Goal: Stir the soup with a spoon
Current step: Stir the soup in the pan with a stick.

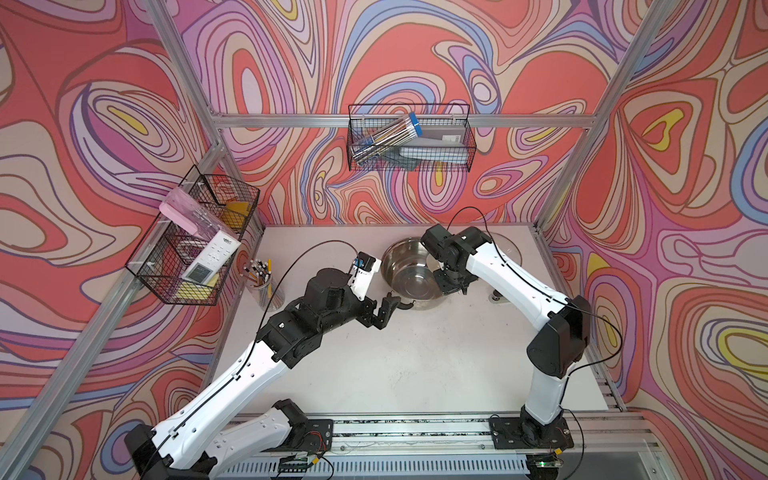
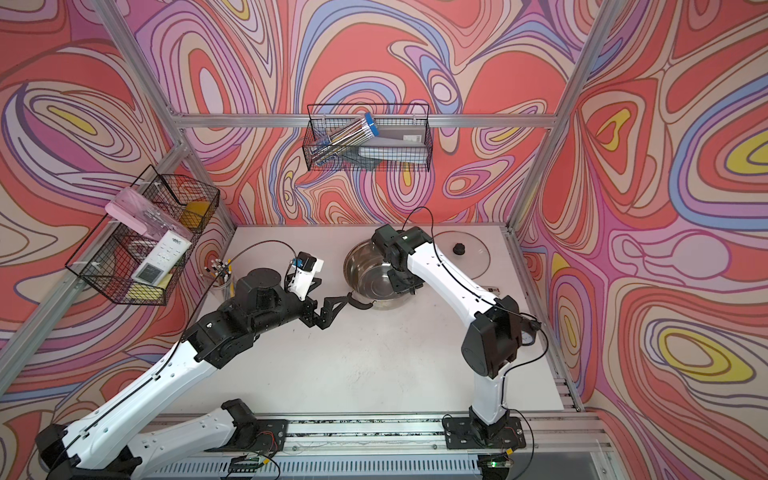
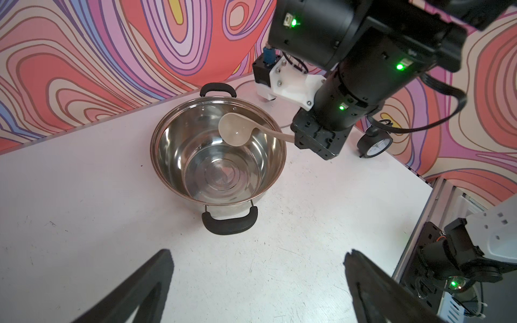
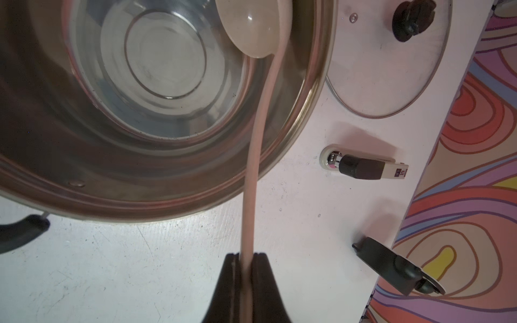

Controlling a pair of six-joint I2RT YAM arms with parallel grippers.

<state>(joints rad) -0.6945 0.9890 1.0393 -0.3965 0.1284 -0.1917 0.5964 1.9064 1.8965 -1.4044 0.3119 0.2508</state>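
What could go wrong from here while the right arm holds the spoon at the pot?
1. The right gripper pinches the spoon on its slim handle, far from the bowl. A sideways stirring push might twist it in the grip.
2. The pot is unheld: the left gripper is open, short of its near handle. The spoon pressing on the wall might slide the pot toward the lid lying beside it.

Both top views look steeply down from overhead onto the whole counter (image 1: 395, 374). Both wrist views share the steel pot (image 3: 179, 151), the right one far closer.
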